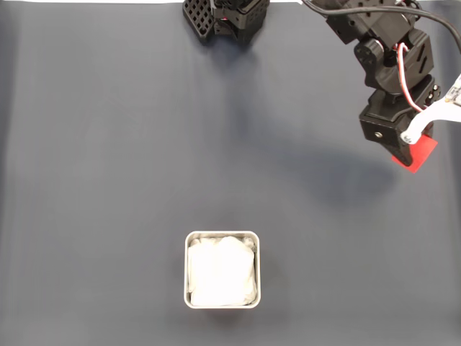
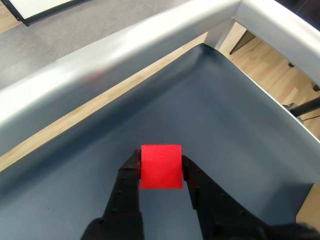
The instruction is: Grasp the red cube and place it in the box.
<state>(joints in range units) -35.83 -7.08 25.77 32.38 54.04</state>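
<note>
hand (image 2: 161, 167) clamped on red cube (image 2: 161, 166) | box (image 1: 189, 245) well apart, white lining

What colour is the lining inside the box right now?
White, inside the pale-grey box; the lining shows best in the fixed view.

bare mat (image 1: 108, 180) — box (image 1: 222, 269) alone, unobstructed
</note>
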